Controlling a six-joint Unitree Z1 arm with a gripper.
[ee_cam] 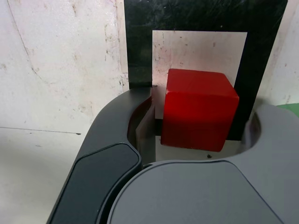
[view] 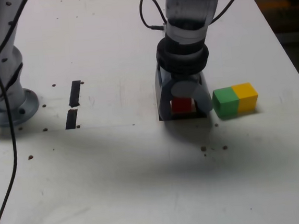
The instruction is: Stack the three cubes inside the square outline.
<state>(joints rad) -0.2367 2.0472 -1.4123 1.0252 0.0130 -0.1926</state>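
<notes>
Red solid plastic cube sits flat inside the thin black tape square outline on the white bench, mid-bench and toward the far half in the exterior view. Equal-sided, so no long axis; its faces run roughly parallel to the outline's sides, maybe a hair rotated. In the wrist view it covers part of the white centre and overlaps the inner edge of the black strip on one side; white shows beyond it on the far side.

Green solid cube and yellow solid cube stand outside the outline, toward the bench's edge on the exterior view's right, touching face to face, green nearer the outline. The pair sits slightly skewed to the bench edges.

Hidden/cut off: in the exterior view the grey two-finger gripper and arm cover most of the outline, only bits of black peek out at the lower corners; red cube seen only as a small patch between the fingers. Wrist view crops the outline's near side under the gripper body; a sliver of green at the frame edge.

Gripper points straight down over the outline, jaws partly open, straddling the red cube. In the wrist view a gap shows between the cube and the dark finger on one side; the other side's contact can't be made out. Cube rests on the bench, not lifted, no firm grip visible
</notes>
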